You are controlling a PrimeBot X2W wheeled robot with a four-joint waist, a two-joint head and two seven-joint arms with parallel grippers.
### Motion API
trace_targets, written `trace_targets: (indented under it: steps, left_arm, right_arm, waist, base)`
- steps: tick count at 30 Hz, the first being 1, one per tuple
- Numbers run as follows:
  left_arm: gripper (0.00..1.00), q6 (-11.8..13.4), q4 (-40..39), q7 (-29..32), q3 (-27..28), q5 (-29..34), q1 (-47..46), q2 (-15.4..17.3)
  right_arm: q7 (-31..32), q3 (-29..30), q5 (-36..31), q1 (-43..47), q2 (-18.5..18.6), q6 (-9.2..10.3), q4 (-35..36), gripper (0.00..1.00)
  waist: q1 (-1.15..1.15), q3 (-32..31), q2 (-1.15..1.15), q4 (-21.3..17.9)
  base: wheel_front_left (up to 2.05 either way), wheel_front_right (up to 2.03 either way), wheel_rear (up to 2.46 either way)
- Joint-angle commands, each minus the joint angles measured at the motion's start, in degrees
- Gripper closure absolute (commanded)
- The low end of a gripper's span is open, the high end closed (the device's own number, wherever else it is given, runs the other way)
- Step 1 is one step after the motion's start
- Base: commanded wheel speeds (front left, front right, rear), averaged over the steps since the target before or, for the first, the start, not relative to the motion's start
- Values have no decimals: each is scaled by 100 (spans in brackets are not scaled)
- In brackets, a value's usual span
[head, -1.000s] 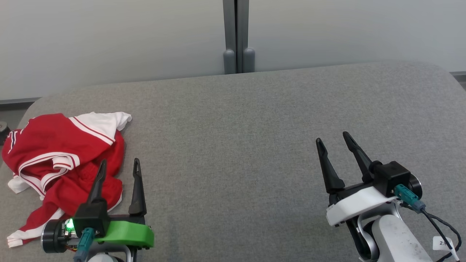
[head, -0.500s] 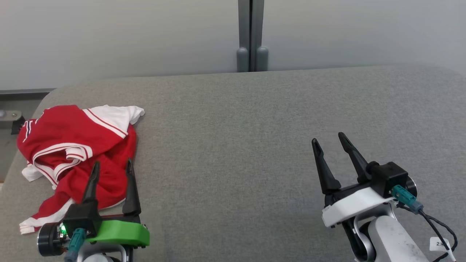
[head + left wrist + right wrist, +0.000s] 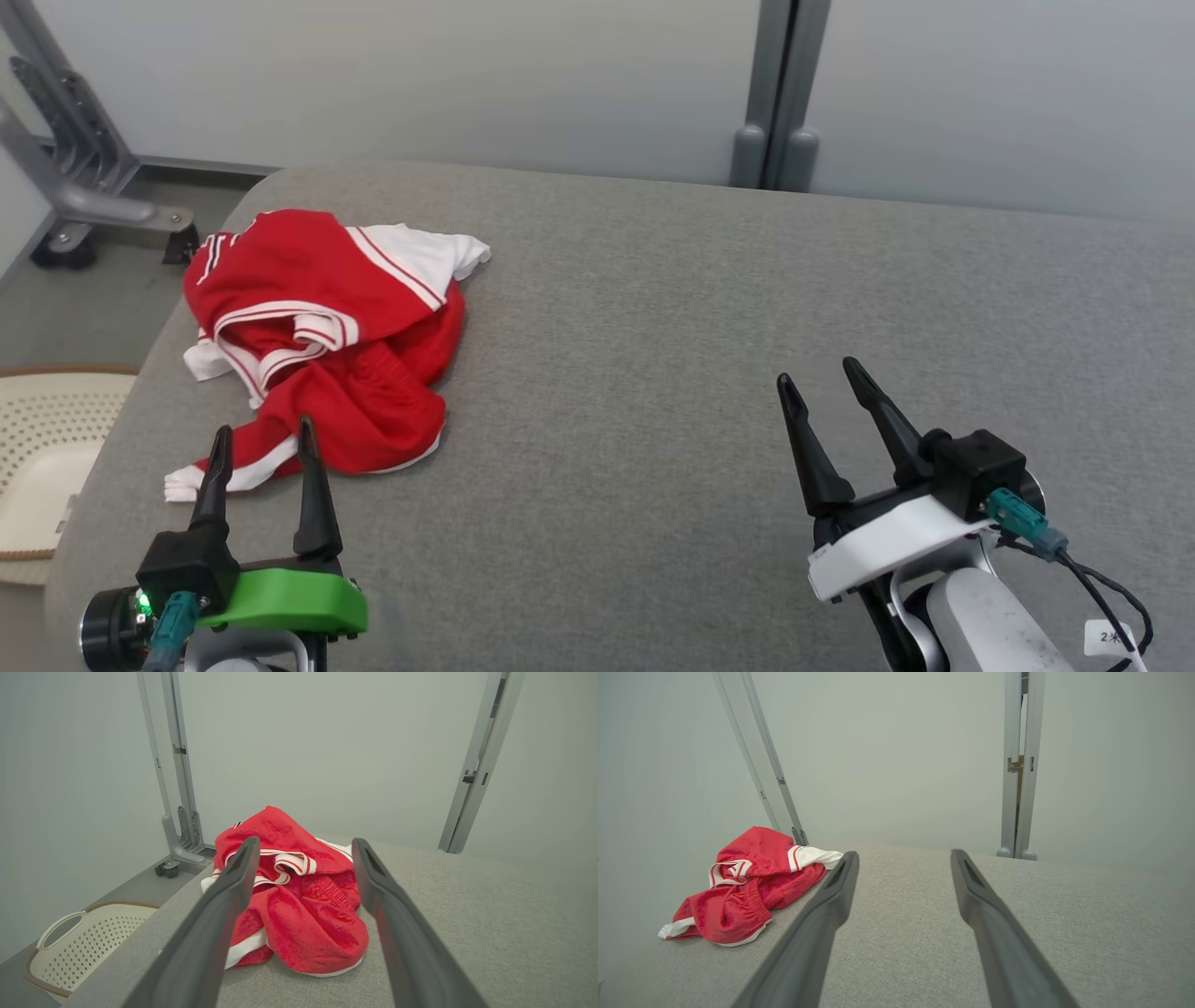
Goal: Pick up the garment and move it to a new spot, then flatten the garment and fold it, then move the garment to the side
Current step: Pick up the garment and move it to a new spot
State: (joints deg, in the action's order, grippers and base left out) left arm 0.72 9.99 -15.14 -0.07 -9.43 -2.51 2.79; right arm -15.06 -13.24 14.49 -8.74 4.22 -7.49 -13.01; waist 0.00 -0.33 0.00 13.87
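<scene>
Grey woven bench (image 3: pixel 672 308) with rounded corners spreading flat; crumpled red plush garment (image 3: pixel 355 373), white striped trim, lying heaped near its far-left corner; left gripper (image 3: pixel 264 431) and right gripper (image 3: pixel 817 369), tapered dark fingers, hovering released, grasping nothing

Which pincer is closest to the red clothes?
The left pincer, with the green base: its tips are right by the red and white garment. The right pincer, with the white base, is far off to the side.

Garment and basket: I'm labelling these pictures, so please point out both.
garment (image 3: pixel 373 411), head view, on its red lower bunch.
basket (image 3: pixel 65 420), head view, on its perforated side wall.
</scene>
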Motion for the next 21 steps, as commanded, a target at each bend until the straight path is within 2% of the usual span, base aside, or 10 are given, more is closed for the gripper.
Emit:
trace_targets:
  steps: [1,6,10,21]
  left_arm:
    - [0,21,22,-2,30,33,63,18]
    - [0,35,65,-3,90,-51,85,18]
    - [0,31,91,-2,149,-157,127,17]
    - [0,-7,164,-2,236,-261,91,16]
  right_arm:
    - [-17,-18,32,3,-7,0,16,0]
    - [-17,-73,73,-7,-8,0,43,0]
    - [-17,-173,97,-29,-11,0,6,0]
    - [-17,-319,131,-52,18,0,-21,0]
  waist:
    - [0,39,0,511]
    - [0,61,0,931]
    - [0,40,0,1098]
    - [0,-1,0,1054]
  base:
    - [0,0,0]
    - [0,0,0]
    - [0,0,0]
    - [0,0,0]
